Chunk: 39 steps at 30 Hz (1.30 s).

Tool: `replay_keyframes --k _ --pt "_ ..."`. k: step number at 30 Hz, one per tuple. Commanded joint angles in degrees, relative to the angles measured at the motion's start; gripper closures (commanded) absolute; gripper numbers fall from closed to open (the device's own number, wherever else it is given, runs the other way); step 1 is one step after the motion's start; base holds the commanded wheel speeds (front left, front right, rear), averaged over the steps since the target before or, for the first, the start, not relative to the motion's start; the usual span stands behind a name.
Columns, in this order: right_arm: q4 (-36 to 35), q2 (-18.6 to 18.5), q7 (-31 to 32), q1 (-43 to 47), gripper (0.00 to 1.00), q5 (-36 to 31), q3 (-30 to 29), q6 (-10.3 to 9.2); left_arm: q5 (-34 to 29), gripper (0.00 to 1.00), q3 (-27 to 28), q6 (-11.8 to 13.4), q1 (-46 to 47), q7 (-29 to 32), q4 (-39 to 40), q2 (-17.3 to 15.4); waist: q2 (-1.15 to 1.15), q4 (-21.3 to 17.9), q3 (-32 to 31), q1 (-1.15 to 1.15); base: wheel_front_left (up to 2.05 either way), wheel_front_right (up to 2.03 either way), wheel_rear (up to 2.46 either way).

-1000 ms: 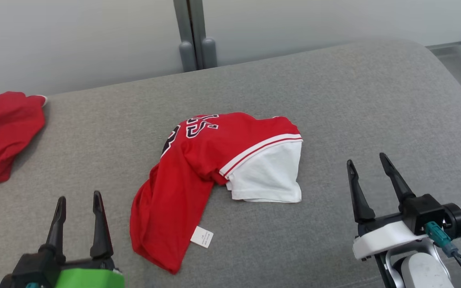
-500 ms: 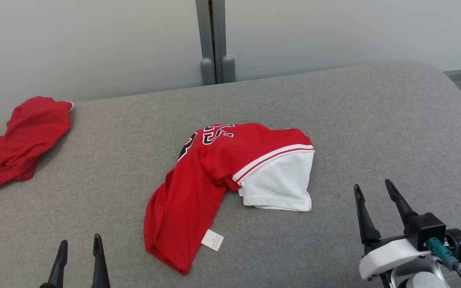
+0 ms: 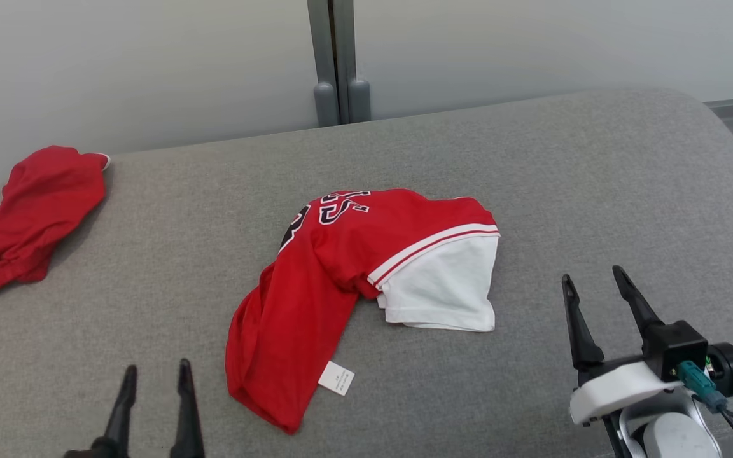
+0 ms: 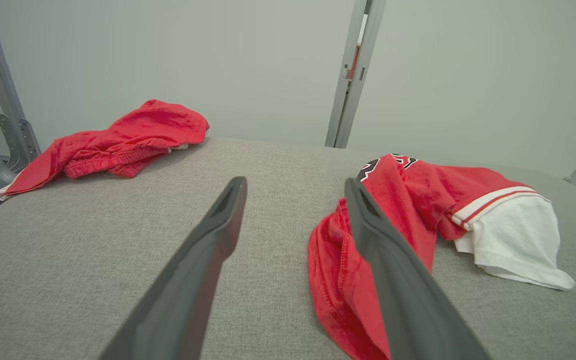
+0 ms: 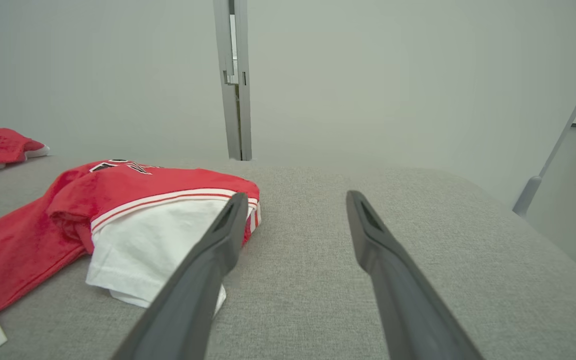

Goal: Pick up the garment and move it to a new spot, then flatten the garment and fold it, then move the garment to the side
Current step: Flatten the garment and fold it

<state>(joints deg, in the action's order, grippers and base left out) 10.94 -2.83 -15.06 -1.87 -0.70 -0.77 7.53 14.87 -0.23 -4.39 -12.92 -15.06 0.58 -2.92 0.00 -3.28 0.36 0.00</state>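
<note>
Left jaws are standing released and gripping nothing. Their two long dark fingers [image 3: 126,407] are rising from the lower left of the head view, above the grey upholstered counter [image 3: 595,191]. In the left wrist view those fingers [image 4: 208,260] are pointing across bare grey fabric, near the red end of the garment but apart from it.

Right jaws are likewise spread and empty. Their fingers [image 3: 576,331] are showing at the lower right, just beside the garment's white part without touching it.

Between the two sets of jaws, and a little beyond them, a crumpled red and white sports jersey with black-and-white lettering [image 3: 341,254] is lying in the middle of the counter. Its red part is trailing toward the robot, and its white section, edged with red and white stripes, is lying on the right. A small white care label [image 3: 336,378] is sticking out at the near red edge.

A second crumpled red garment [image 3: 23,210] is lying at the counter's far left, well apart. Behind the counter, a grey vertical post [image 3: 335,63] is standing against a pale wall.
</note>
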Motion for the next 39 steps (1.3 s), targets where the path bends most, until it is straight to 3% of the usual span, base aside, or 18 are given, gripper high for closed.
replay_keyframes --k 1,6,16,24,39 --pt "0.3 -0.1 -0.2 -1.2 0.0 -0.9 0.7 -0.07 -0.8 0.0 -1.7 -0.7 1.0 -0.2 0.0 0.0 0.0 0.3 0.4 0.0 0.0 0.0 0.0" --pt "8.2 0.0 1.5 -6.2 0.0 -2.8 3.9 -0.08 -3.1 0.0 -9.7 -2.3 2.9 2.0 -3.9 -0.3 0.0 0.9 2.3 0.0 0.0 0.0 0.0" --pt "19.7 -0.1 17.1 -17.0 0.0 -1.4 12.2 -0.08 -1.1 0.0 -18.9 -3.0 9.2 16.7 -11.3 -1.0 0.0 1.1 7.3 0.0 0.0 0.0 0.0" --pt "21.6 -0.1 20.8 -19.3 0.0 -1.8 13.1 -0.08 -0.8 0.0 -20.4 -2.2 11.3 20.1 -13.6 -1.4 0.0 1.5 8.7 0.0 0.0 0.0 0.0" --pt "22.2 -0.1 22.1 -20.2 0.0 -1.3 14.2 -0.08 -1.8 0.0 -20.7 -1.6 13.7 19.0 -19.3 -3.5 0.0 1.4 11.0 0.0 0.0 0.0 0.0"
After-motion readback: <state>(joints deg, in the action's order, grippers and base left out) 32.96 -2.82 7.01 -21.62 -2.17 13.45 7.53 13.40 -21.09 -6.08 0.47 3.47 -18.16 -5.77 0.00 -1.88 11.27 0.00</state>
